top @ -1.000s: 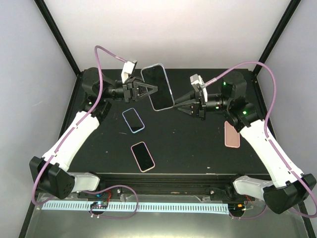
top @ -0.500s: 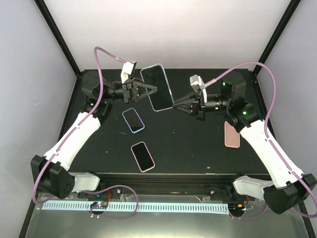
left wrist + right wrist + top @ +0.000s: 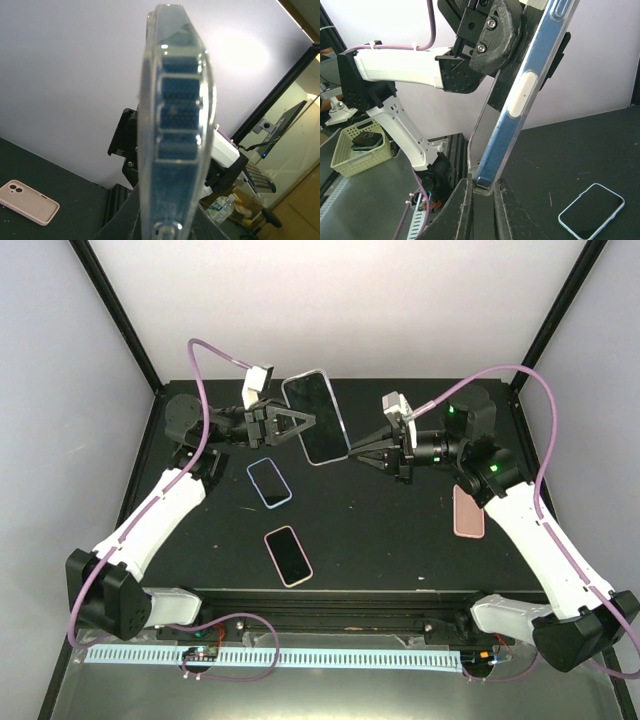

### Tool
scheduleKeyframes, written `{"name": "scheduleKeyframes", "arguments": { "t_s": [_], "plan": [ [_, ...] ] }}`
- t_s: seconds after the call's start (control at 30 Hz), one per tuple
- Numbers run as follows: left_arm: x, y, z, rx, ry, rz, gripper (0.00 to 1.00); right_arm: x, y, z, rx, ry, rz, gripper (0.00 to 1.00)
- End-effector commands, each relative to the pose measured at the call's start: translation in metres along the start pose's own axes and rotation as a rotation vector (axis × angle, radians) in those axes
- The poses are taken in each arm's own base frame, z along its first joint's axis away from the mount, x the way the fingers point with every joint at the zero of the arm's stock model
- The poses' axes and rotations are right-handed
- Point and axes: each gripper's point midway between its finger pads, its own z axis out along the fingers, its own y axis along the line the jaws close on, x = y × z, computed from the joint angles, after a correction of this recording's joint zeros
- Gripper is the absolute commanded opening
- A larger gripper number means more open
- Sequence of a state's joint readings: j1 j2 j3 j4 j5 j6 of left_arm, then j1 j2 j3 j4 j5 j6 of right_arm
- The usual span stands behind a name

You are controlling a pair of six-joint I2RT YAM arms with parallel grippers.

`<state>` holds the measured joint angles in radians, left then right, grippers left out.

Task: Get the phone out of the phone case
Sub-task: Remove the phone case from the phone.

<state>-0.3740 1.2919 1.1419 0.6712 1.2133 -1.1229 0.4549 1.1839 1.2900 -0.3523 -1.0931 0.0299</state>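
One blue phone sits snug inside its clear case.

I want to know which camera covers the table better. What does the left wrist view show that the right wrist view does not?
Only the left wrist view shows the pink case lying on the table, and a bottle far behind. Only the right wrist view shows the left hand clamping the phone, a blue phone lying screen-up on the table, and a basket. Both views show the held phone edge-on in its clear case, raised off the table.
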Motion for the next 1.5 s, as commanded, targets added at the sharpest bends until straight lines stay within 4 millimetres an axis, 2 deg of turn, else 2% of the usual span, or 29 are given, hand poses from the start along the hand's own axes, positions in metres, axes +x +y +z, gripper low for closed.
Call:
{"name": "scheduleKeyframes", "arguments": {
  "t_s": [0.0,0.53,0.73,0.93,1.13,1.27,1.47],
  "plan": [
    [0.001,-0.053,0.011,0.136,0.039,0.057,0.02,0.028,-0.059,0.006,0.207,0.067,0.045,0.01],
    [0.005,-0.063,0.013,0.168,0.053,0.060,0.02,0.039,-0.088,-0.004,0.259,0.054,0.082,0.01],
    [0.004,-0.068,0.013,0.179,0.052,0.071,0.02,0.047,-0.106,-0.011,0.290,0.052,0.118,0.01],
    [0.005,-0.068,0.013,0.178,0.053,0.069,0.02,0.052,-0.123,-0.022,0.318,0.030,0.149,0.01],
    [0.006,-0.066,0.013,0.177,0.051,0.070,0.02,0.053,-0.129,-0.027,0.344,0.032,0.149,0.01],
    [0.007,-0.060,0.014,0.161,0.056,0.072,0.01,0.043,-0.117,-0.029,0.320,0.023,0.137,0.02],
    [0.007,-0.039,0.015,0.102,0.055,0.067,0.02,0.027,-0.065,-0.035,0.214,-0.011,0.108,0.19]
  ]
}}
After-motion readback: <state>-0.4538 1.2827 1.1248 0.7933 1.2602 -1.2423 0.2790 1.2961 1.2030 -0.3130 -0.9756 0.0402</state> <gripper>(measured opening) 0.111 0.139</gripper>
